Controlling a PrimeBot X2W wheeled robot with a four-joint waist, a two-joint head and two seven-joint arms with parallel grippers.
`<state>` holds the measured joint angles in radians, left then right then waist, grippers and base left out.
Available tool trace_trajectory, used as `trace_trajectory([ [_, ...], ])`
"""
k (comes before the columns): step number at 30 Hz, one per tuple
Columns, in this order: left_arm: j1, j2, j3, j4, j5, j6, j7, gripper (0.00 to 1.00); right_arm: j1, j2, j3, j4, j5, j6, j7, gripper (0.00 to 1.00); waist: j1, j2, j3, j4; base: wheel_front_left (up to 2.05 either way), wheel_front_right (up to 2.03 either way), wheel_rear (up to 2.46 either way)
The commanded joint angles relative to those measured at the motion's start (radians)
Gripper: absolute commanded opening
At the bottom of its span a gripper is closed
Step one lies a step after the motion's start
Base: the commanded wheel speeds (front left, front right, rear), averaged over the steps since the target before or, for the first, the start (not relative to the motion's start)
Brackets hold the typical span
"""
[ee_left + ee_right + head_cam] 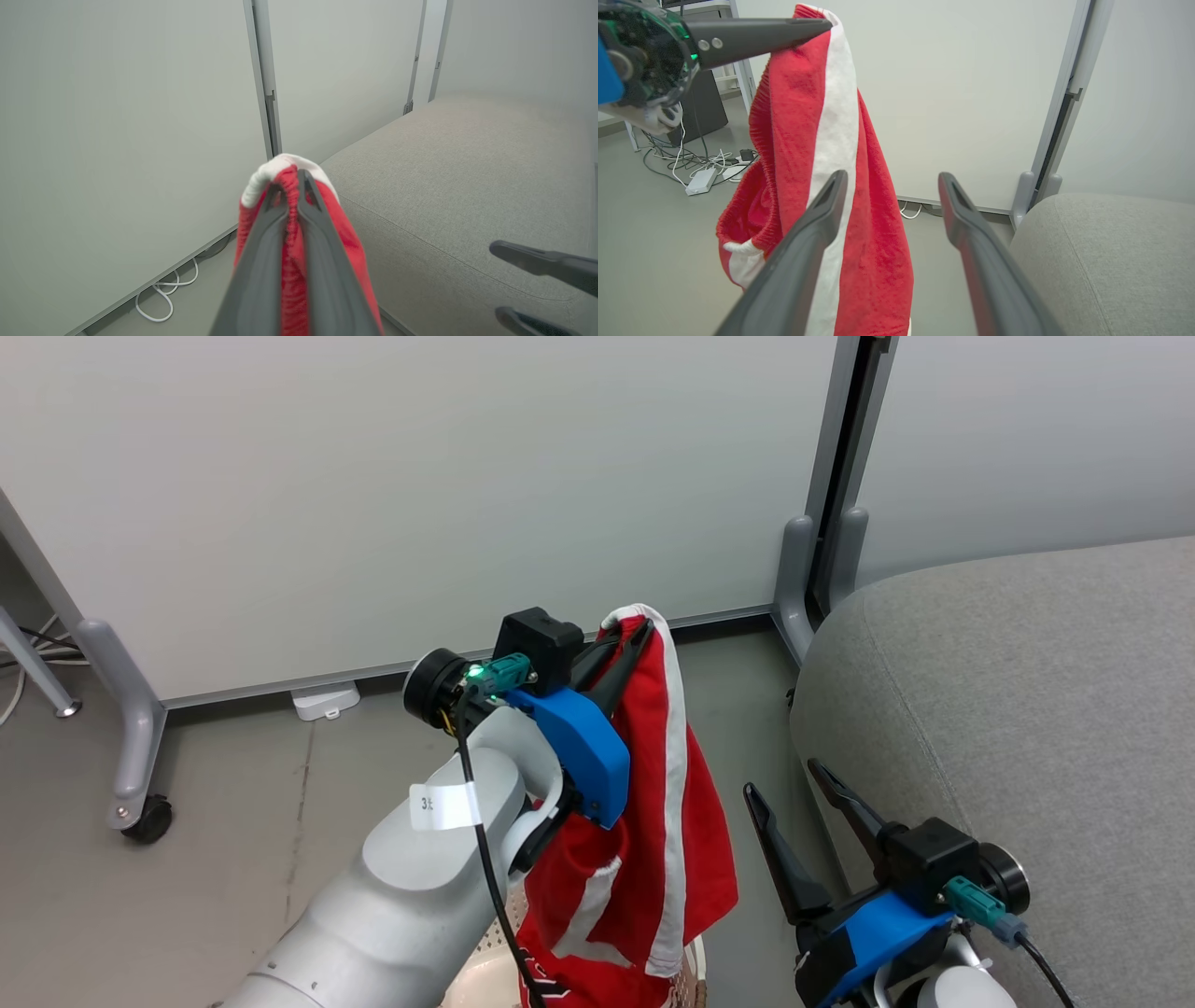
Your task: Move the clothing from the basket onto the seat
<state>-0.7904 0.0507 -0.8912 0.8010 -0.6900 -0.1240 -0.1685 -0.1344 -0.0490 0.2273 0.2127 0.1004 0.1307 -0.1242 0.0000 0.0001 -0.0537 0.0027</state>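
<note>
Left gripper (627, 639): centre of the head view, fingers pointing toward the upper right of the frame. The jaws are closed on the gathered waistband of the red shorts (653, 803). In the left wrist view the left gripper (289, 179) has both fingers pressed against a ridge of red fabric, with the white trim folded over the tips.

Shorts: they hang straight down from the grip, clear of the floor (233, 821), with the broad white stripe running down the side. In the head view the lower hem reaches the bottom edge of the frame, above the cream basket (471, 982); whether it touches the basket cannot be told.

Right gripper (784, 782): lower right of the head view, jaws spread wide and holding nothing. In the right wrist view the right gripper (893, 176) frames the hanging shorts (878, 224) on its left finger side, near but not touching.

Seat (1027, 709): grey cushion at the right of the head view, just beside the right gripper and apart from the shorts.

White partition panels (420, 476) stand behind.
</note>
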Motion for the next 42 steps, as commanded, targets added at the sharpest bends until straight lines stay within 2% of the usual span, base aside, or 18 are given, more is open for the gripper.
trace_trajectory([
  [1,-0.016,0.0,-0.007,-0.003,-0.005,0.004,-0.002,0.0,0.017,-0.002,0.001,-0.005,-0.002,0.0,0.003,1.0,0.0,-0.0001,-0.001,-0.001,0.0,0.0,0.0],
  [10,-0.033,0.0,-0.056,0.011,-0.053,0.02,-0.016,0.0,0.016,-0.002,0.007,-0.009,-0.003,0.0,0.013,1.0,0.0,-0.0001,0.003,-0.005,0.0,0.0,0.0],
  [17,-0.043,0.0,-0.095,0.013,-0.087,0.024,-0.02,0.0,-0.033,-0.002,0.07,0.032,-0.012,0.0,0.027,1.0,0.0,-0.0001,0.006,-0.008,0.0,0.0,0.0],
  [31,-0.077,0.0,-0.178,-0.004,-0.149,0.035,-0.027,0.0,-0.214,-0.003,0.197,0.257,0.039,0.0,-0.028,1.0,0.0,-0.0001,0.021,0.018,0.0,0.0,0.0],
  [42,-0.094,0.0,-0.237,-0.025,-0.196,0.051,-0.034,0.0,-0.342,-0.002,0.219,0.428,0.088,0.0,-0.077,1.0,0.0,-0.0001,0.033,0.043,0.0,0.0,0.0],
])
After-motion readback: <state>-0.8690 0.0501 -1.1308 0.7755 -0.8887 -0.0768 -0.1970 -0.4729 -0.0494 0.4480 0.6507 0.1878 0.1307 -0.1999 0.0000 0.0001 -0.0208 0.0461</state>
